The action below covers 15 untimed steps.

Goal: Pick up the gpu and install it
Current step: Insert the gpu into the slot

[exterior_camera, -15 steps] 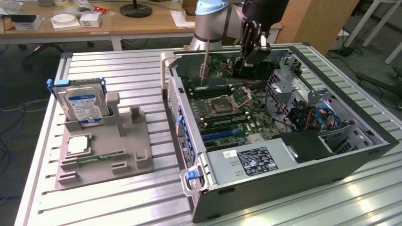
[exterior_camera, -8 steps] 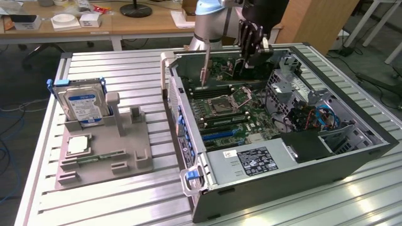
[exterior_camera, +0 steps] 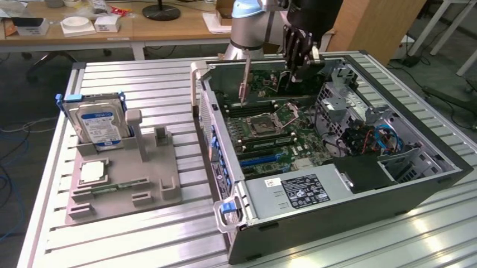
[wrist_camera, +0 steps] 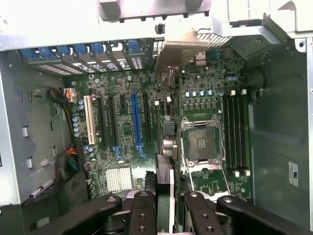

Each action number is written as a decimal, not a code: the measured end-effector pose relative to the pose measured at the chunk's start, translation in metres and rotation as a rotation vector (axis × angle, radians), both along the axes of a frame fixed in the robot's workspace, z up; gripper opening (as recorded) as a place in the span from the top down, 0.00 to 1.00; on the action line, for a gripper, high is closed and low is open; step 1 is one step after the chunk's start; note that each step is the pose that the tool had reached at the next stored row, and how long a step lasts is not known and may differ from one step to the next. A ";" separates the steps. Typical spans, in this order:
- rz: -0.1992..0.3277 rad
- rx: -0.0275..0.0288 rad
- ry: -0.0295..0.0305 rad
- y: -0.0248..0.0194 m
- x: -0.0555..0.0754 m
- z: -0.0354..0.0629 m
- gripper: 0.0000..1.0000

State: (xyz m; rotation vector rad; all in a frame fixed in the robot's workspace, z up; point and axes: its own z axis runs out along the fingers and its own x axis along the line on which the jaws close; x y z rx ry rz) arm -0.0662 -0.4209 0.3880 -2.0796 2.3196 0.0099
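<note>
My gripper (exterior_camera: 299, 66) hangs over the far end of the open computer case (exterior_camera: 417, 184) and is shut on the gpu (exterior_camera: 246, 78). The card is held on edge, its silvery end bracket pointing toward the case's rear wall. In the wrist view the gpu (wrist_camera: 168, 147) runs edge-on from between my fingers (wrist_camera: 142, 210) up to its bracket (wrist_camera: 181, 49) at the slot openings. My gripper (wrist_camera: 167, 203) holds it high above the motherboard (wrist_camera: 122, 147), in line with the black expansion slot between the blue slot (wrist_camera: 135, 117) and the CPU socket (wrist_camera: 200, 142).
A grey fixture tray (exterior_camera: 142, 184) at the exterior view's left carries a hard drive (exterior_camera: 100, 124), a CPU chip (exterior_camera: 92, 172) and a RAM stick (exterior_camera: 111, 187). The power supply (exterior_camera: 298, 191) and drive cage with cables (exterior_camera: 372, 139) occupy the case's near end. A desk (exterior_camera: 149, 28) stands behind the table.
</note>
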 end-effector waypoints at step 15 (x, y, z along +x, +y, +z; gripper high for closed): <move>0.016 -0.0001 0.0000 0.0004 0.000 -0.0003 0.73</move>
